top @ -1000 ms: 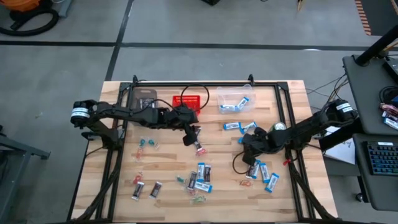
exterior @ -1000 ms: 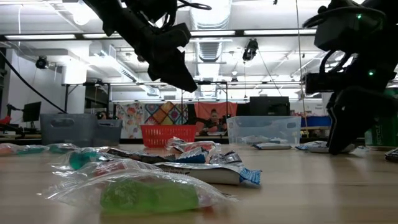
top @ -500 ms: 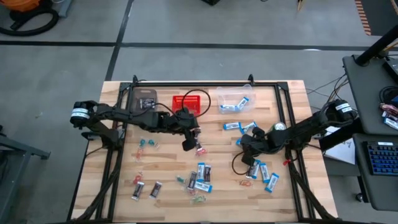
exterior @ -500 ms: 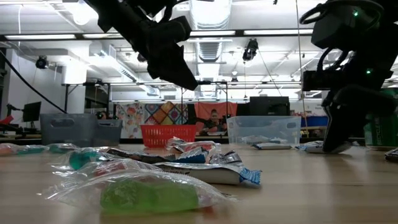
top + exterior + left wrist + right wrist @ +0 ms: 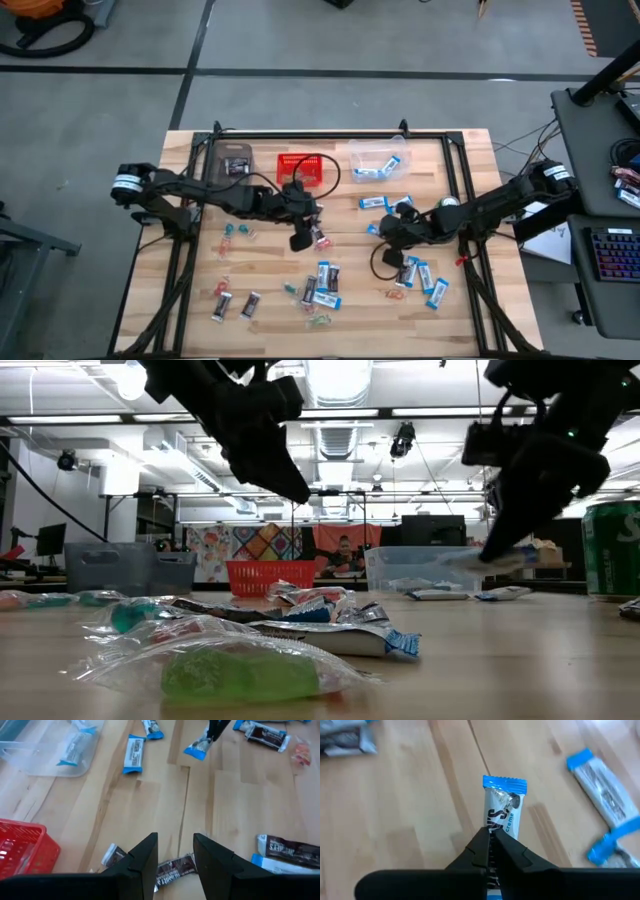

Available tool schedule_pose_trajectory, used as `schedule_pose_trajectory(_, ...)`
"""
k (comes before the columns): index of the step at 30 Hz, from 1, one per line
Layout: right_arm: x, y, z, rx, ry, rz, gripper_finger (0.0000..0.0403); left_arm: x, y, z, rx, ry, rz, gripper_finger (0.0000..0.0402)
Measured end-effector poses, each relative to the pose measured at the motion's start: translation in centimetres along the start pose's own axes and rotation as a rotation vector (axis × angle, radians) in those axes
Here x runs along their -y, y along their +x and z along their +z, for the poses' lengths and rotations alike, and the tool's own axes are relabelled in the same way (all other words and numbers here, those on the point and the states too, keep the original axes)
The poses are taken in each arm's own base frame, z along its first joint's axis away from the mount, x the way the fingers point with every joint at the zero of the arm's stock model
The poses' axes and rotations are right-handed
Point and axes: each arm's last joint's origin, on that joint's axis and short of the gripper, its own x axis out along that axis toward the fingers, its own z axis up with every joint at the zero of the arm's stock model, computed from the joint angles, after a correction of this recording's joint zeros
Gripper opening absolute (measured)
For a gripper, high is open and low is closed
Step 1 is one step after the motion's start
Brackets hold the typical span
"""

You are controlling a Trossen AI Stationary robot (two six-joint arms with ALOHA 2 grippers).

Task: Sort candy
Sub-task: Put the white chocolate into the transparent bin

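Candy lies scattered over the wooden table (image 5: pixel 260 280): blue-and-white packets (image 5: pixel 425 278), dark brown mini bars (image 5: pixel 250 304) and small twist-wrapped pieces (image 5: pixel 232 231). My right gripper (image 5: pixel 384 231) hangs right of the table's middle, shut on one blue-and-white packet (image 5: pixel 503 807), also seen in the low view (image 5: pixel 492 558). My left gripper (image 5: pixel 175 847) stands open above the table's middle. A dark brown mini bar (image 5: pixel 172 870) lies flat on the wood below the gap between its fingers. My right gripper pinches the blue-and-white packet between its two fingers, at the lower part of its printed face (image 5: pixel 499 824). The fingers lie along the packet and slant down at it from above. Its far blue end (image 5: pixel 505 783) sticks out past the fingertips. The packet hangs clear of the table.
At the far edge stand a clear bin (image 5: pixel 378 158) holding blue packets, a red mesh basket (image 5: pixel 300 166) and a grey bin (image 5: pixel 230 160). A green can (image 5: pixel 447 203) stands behind my right gripper. Black frame rails (image 5: pixel 465 200) run along the table's sides.
My right gripper has shut on the blue-and-white packet and risen, carrying it off the table and a little toward the left edge. My left gripper has drifted slightly toward the near edge, still open.
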Motion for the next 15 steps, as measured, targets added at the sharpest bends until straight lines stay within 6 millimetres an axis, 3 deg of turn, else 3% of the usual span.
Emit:
schedule_pose_trajectory(9, 0.2, 0.1, 2.5, 0.213, -0.038, 0.028, 0.0009, 0.5, -2.8, 0.6, 0.038, 0.026, -0.02, 0.0107)
schedule_pose_trajectory(15, 2.9, 0.3, 5.1, 0.358, -0.07, -0.059, 0.0009, 1.0, -5.5, 1.4, 0.122, 0.064, -0.052, 0.0107)
